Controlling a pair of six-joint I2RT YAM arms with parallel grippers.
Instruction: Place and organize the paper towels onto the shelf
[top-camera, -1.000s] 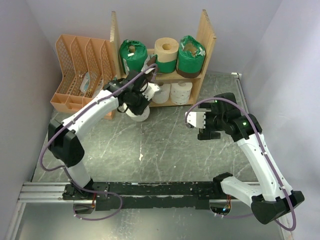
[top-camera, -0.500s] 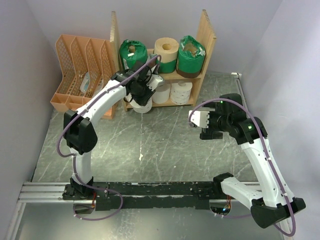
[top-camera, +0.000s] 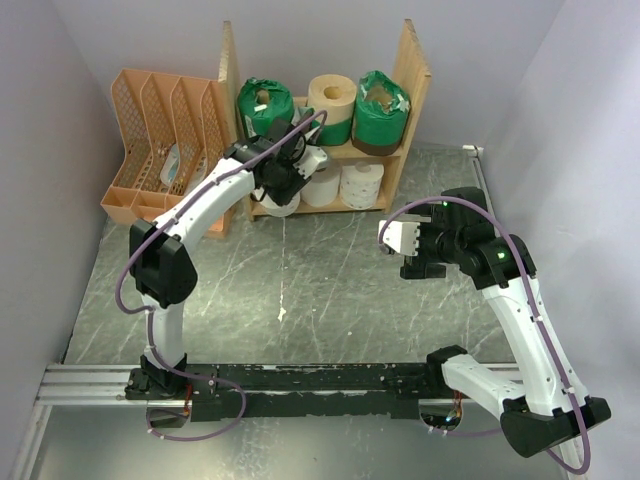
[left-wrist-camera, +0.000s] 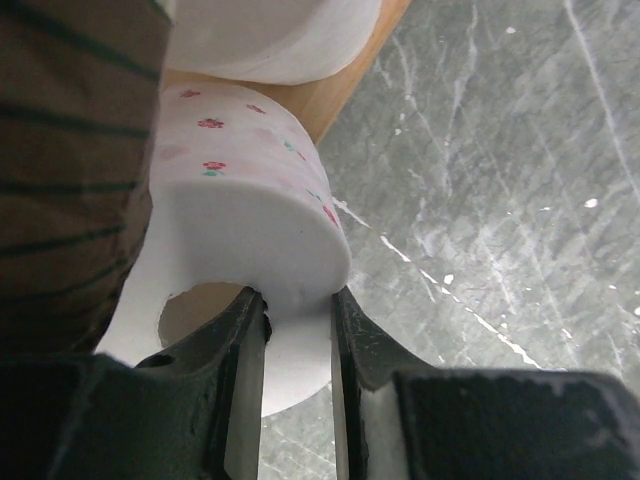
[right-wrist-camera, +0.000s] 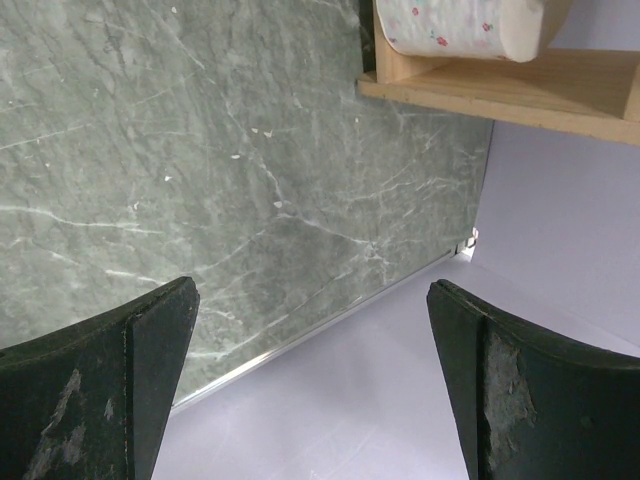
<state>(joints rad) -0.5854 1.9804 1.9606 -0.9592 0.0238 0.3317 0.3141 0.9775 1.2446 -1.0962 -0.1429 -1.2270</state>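
The wooden shelf (top-camera: 412, 62) stands at the back. Its upper board holds a green-wrapped roll (top-camera: 262, 106), a cream roll (top-camera: 331, 98) and another green-wrapped roll (top-camera: 381, 106). Two white rolls (top-camera: 362, 182) sit on the lower board. My left gripper (top-camera: 283, 188) is shut on a white flower-printed roll (left-wrist-camera: 250, 190), one finger inside the core and one outside. It holds the roll at the left end of the lower board (left-wrist-camera: 330, 95). My right gripper (top-camera: 392, 238) is open and empty above the table, right of centre. In its wrist view (right-wrist-camera: 310, 290) a flowered roll (right-wrist-camera: 460, 25) shows on the shelf board (right-wrist-camera: 500, 90).
An orange lattice file rack (top-camera: 165, 140) stands just left of the shelf, close to my left arm. Lilac walls close in the table at the left, back and right. A metal rail (top-camera: 300, 385) with the arm bases runs along the near edge.
My left arm has carried the white roll from the table in front of the shelf back to the left end of the lower board. My right gripper has hardly moved.
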